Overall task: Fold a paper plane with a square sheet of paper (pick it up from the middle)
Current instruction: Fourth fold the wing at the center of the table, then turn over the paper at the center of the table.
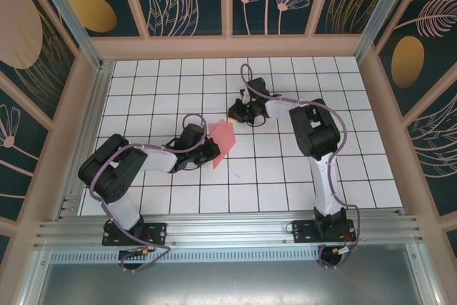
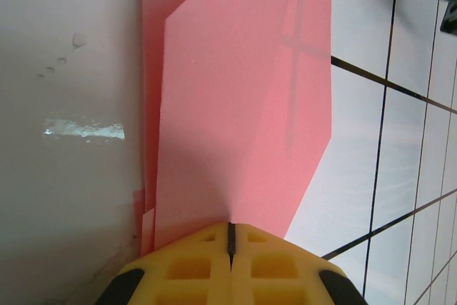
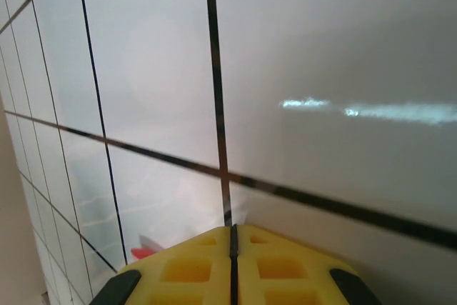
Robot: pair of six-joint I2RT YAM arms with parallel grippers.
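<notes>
My left gripper (image 1: pixel 208 150) (image 2: pixel 230 232) has its yellow fingers pressed together on the near edge of the thin salmon-pink square sheet of paper (image 1: pixel 223 137) (image 2: pixel 243 105). The sheet is already folded into overlapping layers and sits near the middle of the white tiled table (image 1: pixel 285 169), fanning away from the fingers. In the left wrist view the tile lines show through the sheet, so I judge it very light, limp and easy to crease or tear. A pinch at one edge will let the rest sag or swing. I would rather take it along a folded edge, where the doubled layers are stiffer, and keep the pull gentle.

My right gripper (image 1: pixel 236 113) (image 3: pixel 232 233) sits just beyond the sheet's far corner, low over the tiles. Its fingers are closed tight and I see nothing between them. A sliver of pink shows beside them in the right wrist view.

The two grippers are close together, so the main risk I see is them knocking each other or dragging the sheet.
</notes>
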